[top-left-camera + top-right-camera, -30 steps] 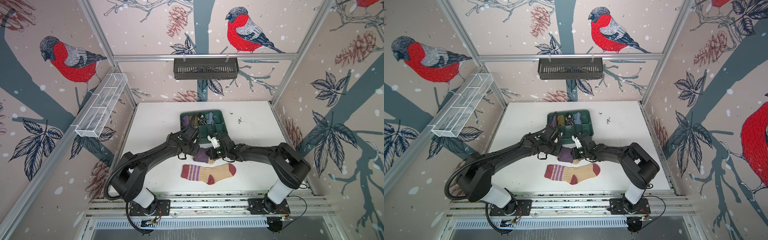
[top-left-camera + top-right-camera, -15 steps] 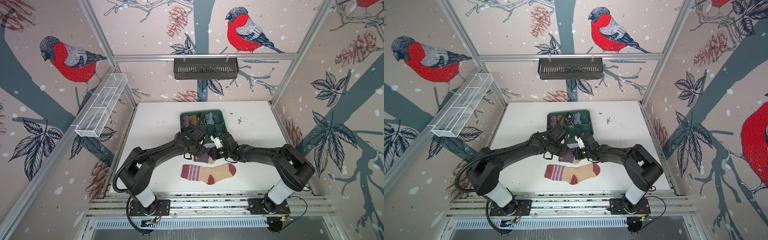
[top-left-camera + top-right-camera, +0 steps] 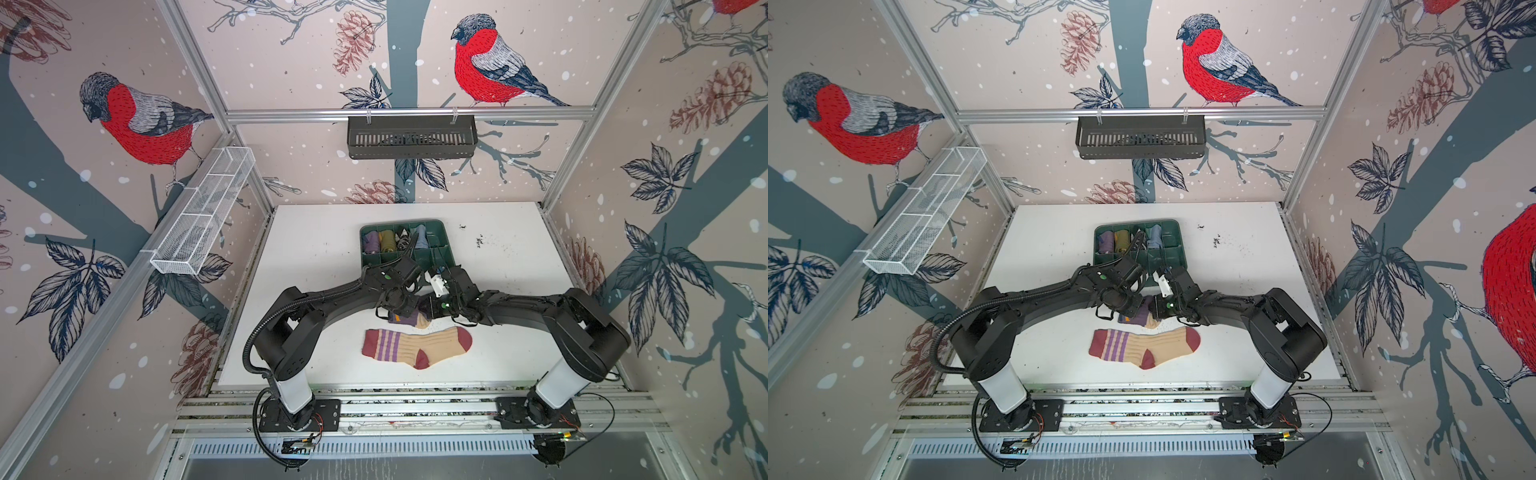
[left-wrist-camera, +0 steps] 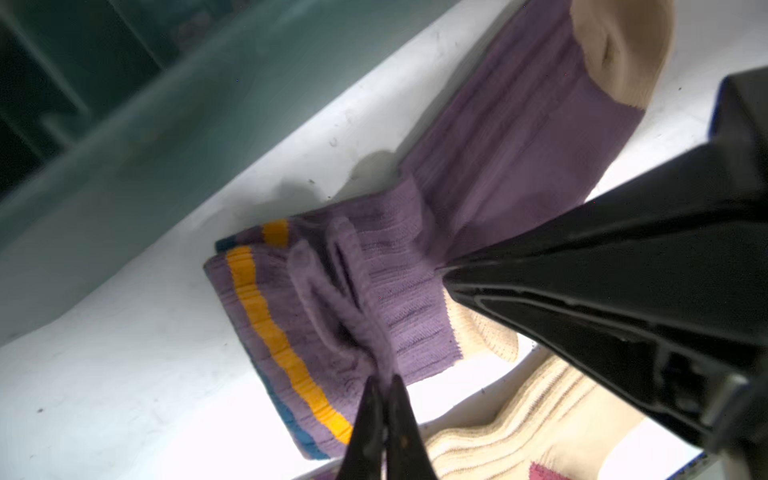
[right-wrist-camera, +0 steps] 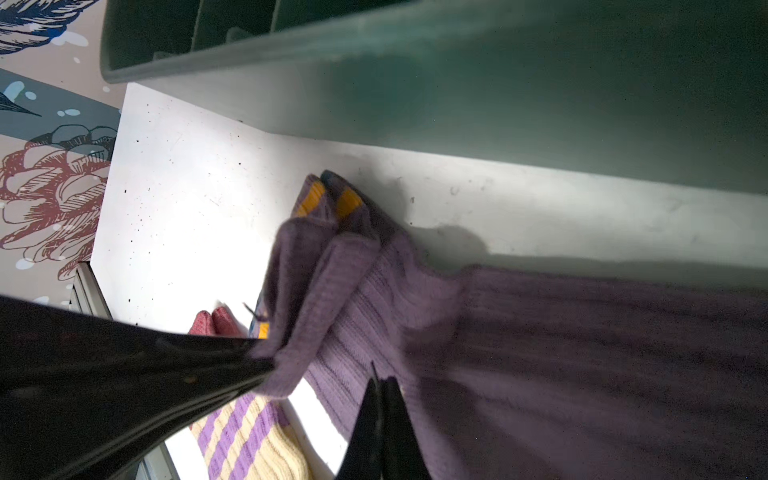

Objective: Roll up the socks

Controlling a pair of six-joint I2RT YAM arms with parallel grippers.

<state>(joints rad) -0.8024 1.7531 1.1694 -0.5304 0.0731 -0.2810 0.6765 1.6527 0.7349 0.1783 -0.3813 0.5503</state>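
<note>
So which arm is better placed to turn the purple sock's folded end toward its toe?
Left, probably: the left gripper is shut on the folded cuff end of the purple sock. The right gripper is shut on the sock beside that fold, better suited to anchoring it.

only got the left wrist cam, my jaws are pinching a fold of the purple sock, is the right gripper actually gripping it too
observer: Yes. In its own wrist view the right gripper is shut on the ribbed part of the purple sock.
operator: and the tan sock, i only see a corner
observer: In both top views the tan sock lies flat and unrolled on the table, on the arm-base side of the purple one.
operator: room in the tray
observer: The green tray has four rolled bundles in its far row; the rightmost far compartment looks empty.
</note>
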